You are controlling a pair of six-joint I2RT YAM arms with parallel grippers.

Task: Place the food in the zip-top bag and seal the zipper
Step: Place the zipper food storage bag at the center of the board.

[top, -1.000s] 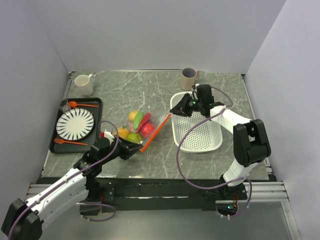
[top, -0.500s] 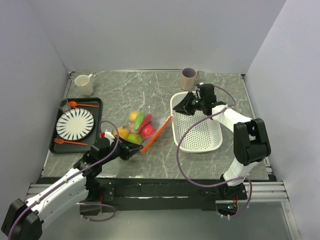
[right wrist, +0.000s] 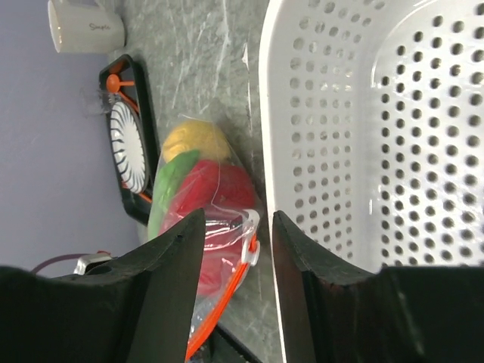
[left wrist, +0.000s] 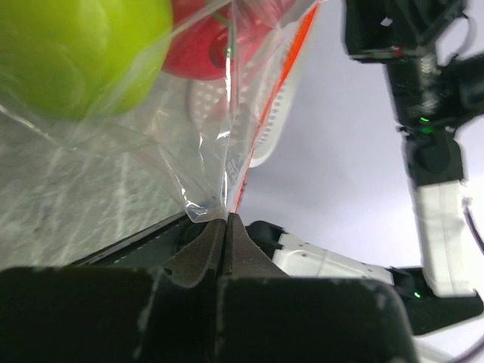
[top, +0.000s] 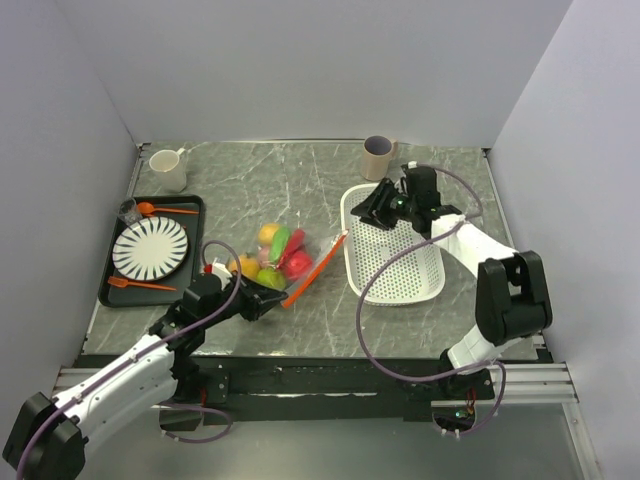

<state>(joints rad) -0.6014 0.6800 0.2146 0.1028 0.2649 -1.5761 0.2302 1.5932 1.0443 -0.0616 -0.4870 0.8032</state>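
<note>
The zip-top bag [top: 278, 258] lies at the table's middle with the food [top: 270, 250] inside: yellow, green, red and orange toy pieces. The zipper [top: 315, 268] runs along its right edge, and its white slider [right wrist: 252, 246] sits at the far end. My left gripper [top: 268, 300] is shut on the bag's near clear corner [left wrist: 206, 210], beside the zipper's near end; a green fruit [left wrist: 76, 53] shows at that view's upper left. My right gripper [top: 368, 208] is open and empty above the basket's left far corner, apart from the slider. In the right wrist view the slider shows between my right gripper's [right wrist: 236, 227] fingers, lower down.
A white perforated basket [top: 400, 262] stands right of the bag. A black tray [top: 195, 215] on the left holds a striped plate [top: 150, 248], an orange spoon [top: 165, 209] and a fork. A white mug [top: 168, 170] and a beige cup [top: 378, 157] stand at the back.
My right gripper has drawn back to the right, away from the zipper's far end and over the basket. The bag has settled slightly. My left gripper keeps its hold.
</note>
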